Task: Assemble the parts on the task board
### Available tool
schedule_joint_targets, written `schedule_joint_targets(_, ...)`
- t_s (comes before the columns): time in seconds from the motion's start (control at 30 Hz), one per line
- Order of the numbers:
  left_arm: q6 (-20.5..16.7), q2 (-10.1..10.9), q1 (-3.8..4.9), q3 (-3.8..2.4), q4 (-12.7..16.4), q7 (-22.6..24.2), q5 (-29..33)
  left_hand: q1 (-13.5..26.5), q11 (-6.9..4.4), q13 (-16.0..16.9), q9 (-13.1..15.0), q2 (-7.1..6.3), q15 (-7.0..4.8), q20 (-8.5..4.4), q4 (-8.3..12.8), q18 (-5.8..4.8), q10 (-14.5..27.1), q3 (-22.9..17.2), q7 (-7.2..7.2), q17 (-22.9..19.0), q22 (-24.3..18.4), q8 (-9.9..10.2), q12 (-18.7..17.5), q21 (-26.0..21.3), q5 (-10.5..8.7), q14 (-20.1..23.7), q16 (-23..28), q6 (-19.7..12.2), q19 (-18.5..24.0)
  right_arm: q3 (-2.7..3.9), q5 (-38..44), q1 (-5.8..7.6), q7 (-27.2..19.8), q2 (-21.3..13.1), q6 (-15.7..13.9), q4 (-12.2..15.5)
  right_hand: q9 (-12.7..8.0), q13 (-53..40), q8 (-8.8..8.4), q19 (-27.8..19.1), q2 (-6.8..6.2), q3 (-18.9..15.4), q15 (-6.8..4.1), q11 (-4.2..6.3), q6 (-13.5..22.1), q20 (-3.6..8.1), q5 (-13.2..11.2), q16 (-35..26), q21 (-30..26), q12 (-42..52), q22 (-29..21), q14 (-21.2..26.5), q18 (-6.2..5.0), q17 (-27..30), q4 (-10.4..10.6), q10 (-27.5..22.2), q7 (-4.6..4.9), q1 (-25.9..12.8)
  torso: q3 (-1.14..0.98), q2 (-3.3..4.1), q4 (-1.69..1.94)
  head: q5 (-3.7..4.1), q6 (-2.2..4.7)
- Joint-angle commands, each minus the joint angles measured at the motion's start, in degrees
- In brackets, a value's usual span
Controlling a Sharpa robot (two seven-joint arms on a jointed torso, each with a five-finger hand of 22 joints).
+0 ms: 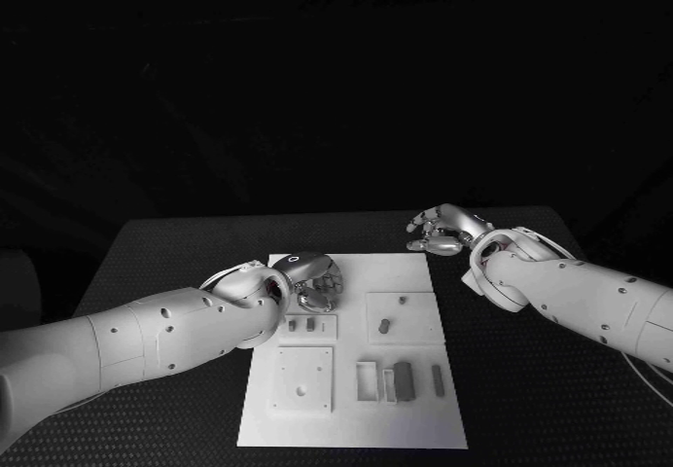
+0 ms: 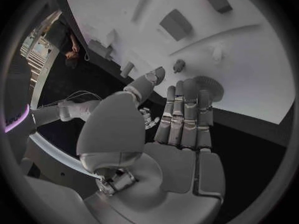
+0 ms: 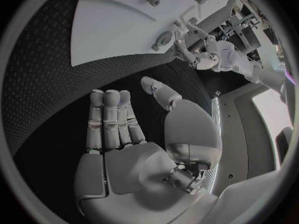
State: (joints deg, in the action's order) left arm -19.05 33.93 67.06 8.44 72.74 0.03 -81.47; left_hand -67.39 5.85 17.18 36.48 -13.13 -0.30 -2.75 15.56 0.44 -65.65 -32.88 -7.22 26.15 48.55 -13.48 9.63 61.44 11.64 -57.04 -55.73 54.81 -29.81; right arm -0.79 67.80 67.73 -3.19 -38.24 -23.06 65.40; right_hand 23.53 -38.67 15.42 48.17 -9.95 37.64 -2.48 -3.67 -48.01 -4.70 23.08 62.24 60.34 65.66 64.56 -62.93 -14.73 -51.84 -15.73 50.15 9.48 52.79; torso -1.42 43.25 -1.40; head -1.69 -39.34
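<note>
The white task board lies in the middle of the black table, with small grey parts on it. Two short pieces sit side by side in a frame, and a small peg stands further right. A long dark bar lies near the front. My left hand hovers over the board's far left part, fingers stretched out, holding nothing. In the left wrist view, grey blocks and a small peg lie beyond the fingertips. My right hand is off the board's far right corner, empty, fingers spread.
Several white frames and a square plate sit on the board's near half. Black table surrounds the board on all sides. My right forearm crosses the table to the right of the board.
</note>
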Motion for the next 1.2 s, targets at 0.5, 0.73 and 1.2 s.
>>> schedule_joint_targets(0.5,4.21,-1.34,-0.02,0.00,-1.68,-2.83,-3.97,0.51,0.13,-0.73,-0.39,0.68,0.24,-2.73,-1.10,-0.44,0.13,-0.38,-0.01,0.70,0.37,0.30,-1.67,0.68,-0.42,-0.66,-1.38,-0.26,-0.80,0.02,-0.13,-0.02,-0.77,0.15,0.47,0.25,-0.08,0.45,0.31,-0.44,-0.02,-0.07,0.01,0.05,0.06,-0.34,0.24,-0.46,-0.48,-0.41,-0.13,0.61,-0.27,0.35,-0.12,-0.39,0.50,-0.36,0.06,0.00,0.10,0.17,-0.16)
schedule_joint_targets(0.73,3.84,-1.64,-0.02,0.00,-2.32,-2.51,-3.90,0.12,-0.07,-0.84,-0.57,2.44,-0.03,-3.06,-1.61,-0.36,-0.93,-0.73,-0.03,1.25,0.60,0.07,-1.94,1.09,-0.40,-1.26,-2.50,0.24,-1.46,0.02,-0.13,-0.02,-0.76,0.20,0.51,0.23,-0.08,0.50,0.31,-0.45,-0.01,-0.09,0.01,0.04,0.06,-0.35,0.24,-0.47,-0.49,-0.43,-0.14,0.62,-0.27,0.39,-0.11,-0.39,0.50,-0.36,0.04,-0.04,0.11,0.22,-0.24)
schedule_joint_targets(1.2,5.74,-2.44,-0.10,0.02,-2.75,-1.53,-3.23,-0.13,-1.27,-0.52,-0.90,4.44,-1.13,-3.92,-1.16,-0.36,-4.82,-0.59,0.36,1.98,0.98,-0.79,-1.49,1.60,-0.75,-1.97,-4.33,2.41,-2.30,0.02,-0.13,-0.02,-0.71,0.18,0.66,0.30,-0.09,0.64,0.32,-0.49,0.00,-0.12,0.03,0.03,0.08,-0.40,0.24,-0.48,-0.53,-0.46,-0.15,0.65,-0.27,0.49,-0.11,-0.39,0.51,-0.35,0.01,-0.08,0.11,0.36,-0.44)
